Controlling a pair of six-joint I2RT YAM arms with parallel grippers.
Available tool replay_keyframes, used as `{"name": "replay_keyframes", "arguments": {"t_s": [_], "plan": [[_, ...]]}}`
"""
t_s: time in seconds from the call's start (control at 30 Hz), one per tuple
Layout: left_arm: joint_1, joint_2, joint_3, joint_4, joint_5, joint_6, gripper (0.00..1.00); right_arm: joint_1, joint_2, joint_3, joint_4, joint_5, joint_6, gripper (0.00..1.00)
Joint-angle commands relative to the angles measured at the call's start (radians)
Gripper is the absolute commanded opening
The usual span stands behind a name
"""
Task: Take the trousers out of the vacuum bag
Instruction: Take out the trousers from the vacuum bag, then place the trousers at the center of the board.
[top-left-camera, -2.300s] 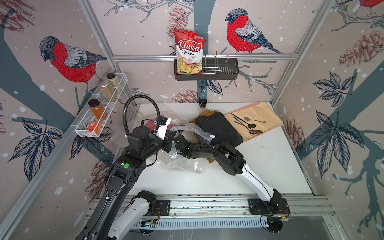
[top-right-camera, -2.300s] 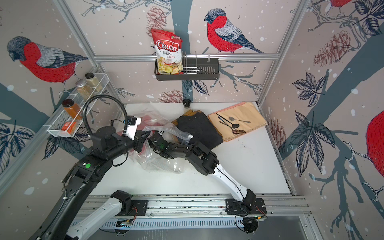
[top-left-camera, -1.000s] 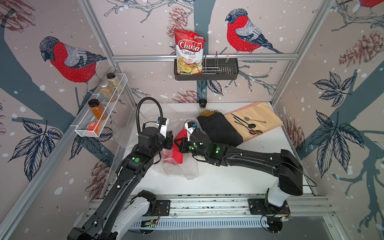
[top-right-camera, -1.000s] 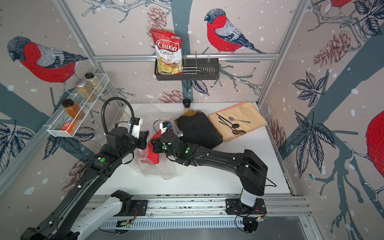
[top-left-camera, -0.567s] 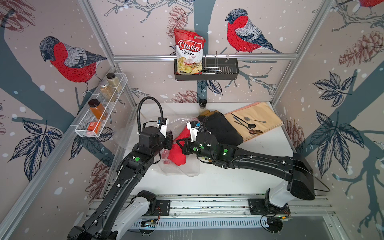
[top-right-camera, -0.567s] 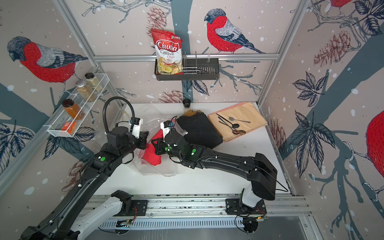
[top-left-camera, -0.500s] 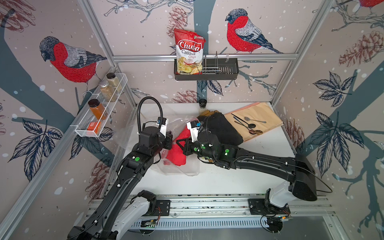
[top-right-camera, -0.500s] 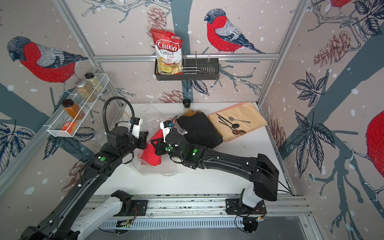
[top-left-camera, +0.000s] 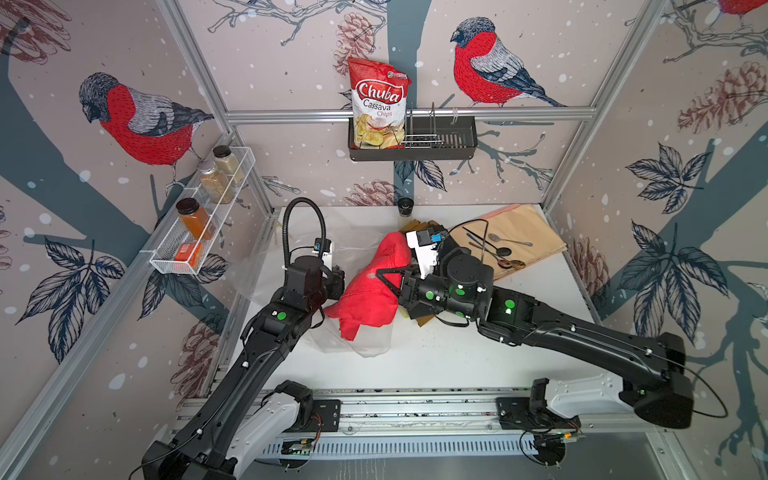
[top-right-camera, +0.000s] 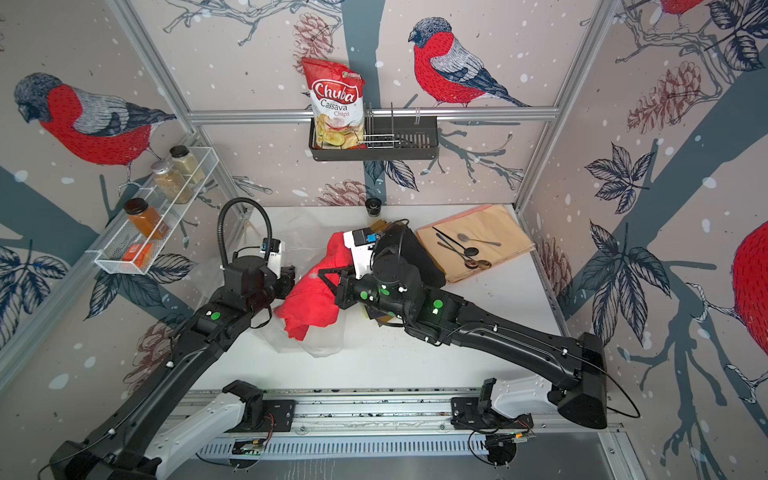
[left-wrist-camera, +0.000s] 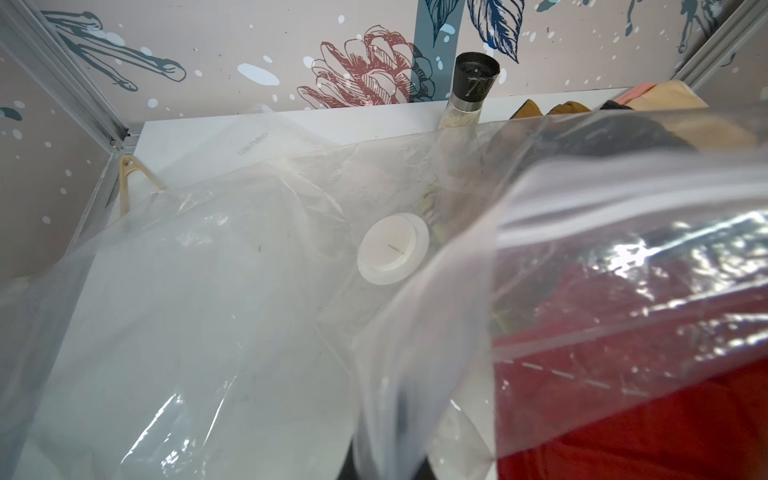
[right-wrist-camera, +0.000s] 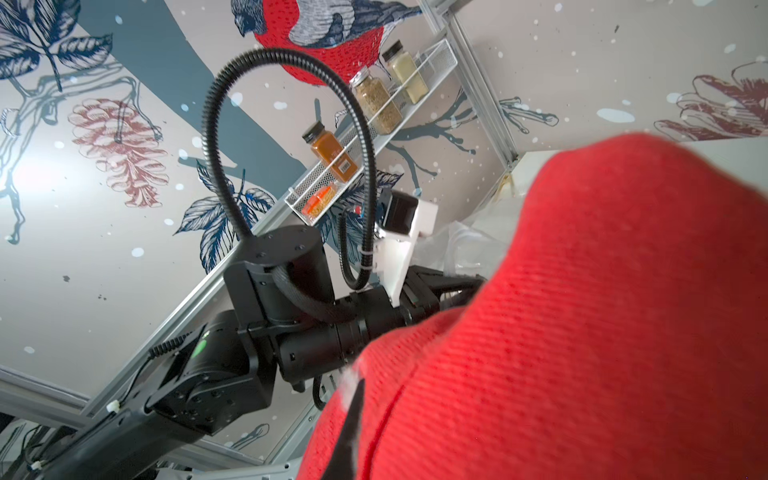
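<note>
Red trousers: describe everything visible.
The red trousers are a bundle of bright red, coarse ribbed-weave cloth, held above the table by the right gripper, shut on them. The upper end humps up past the gripper; the lower end hangs free over the vacuum bag, showing through its plastic in the left wrist view. The left gripper, shut on the bag, sits beside them.

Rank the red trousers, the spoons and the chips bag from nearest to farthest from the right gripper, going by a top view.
1. The red trousers: pinched in the right gripper, mid-table.
2. The spoons: on the peach cloth, at the table's back right.
3. The chips bag: up in the rack on the back wall.
</note>
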Motion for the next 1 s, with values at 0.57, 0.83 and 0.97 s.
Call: {"name": "replay_keyframes", "arguments": {"t_s": [0.57,0.83,0.97], "plan": [[0.001,0.071,0.007,-0.075,-0.142,0.011,0.00,-0.160,-0.024,0.286,0.010,-0.108,-0.002,0.00],[0.001,0.018,-0.002,-0.114,-0.015,0.081,0.00,-0.269,-0.011,0.336,0.002,-0.102,-0.007,0.00],[0.002,-0.026,-0.001,-0.123,0.023,0.088,0.00,-0.331,0.024,0.360,0.020,-0.117,-0.008,0.00]]}}
